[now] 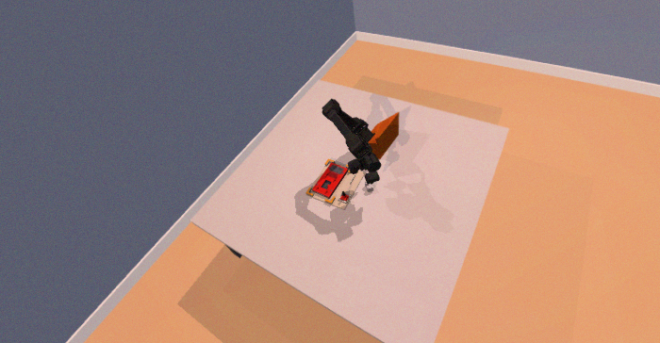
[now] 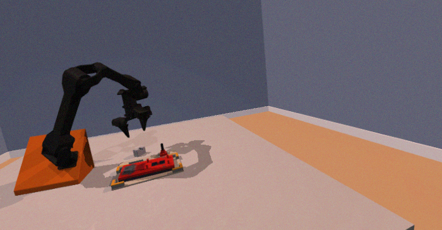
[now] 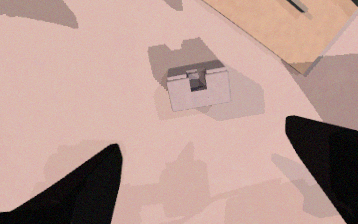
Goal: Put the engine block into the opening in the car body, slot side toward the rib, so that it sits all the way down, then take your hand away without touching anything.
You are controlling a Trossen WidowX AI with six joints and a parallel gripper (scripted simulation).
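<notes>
The engine block is a small pale grey block with a slot in its upper edge. It stands on the table beside the tan board. My gripper is wide open and empty, above the table near the block. In the wrist view the block shows beyond the two fingertips, between their lines. The red car body lies on the board between corner brackets, with dark openings in its top. The rib is too small to make out.
The tan board carries orange corner brackets. A small red piece with an upright black stick stands at the board's side nearer the block. The orange arm base is behind.
</notes>
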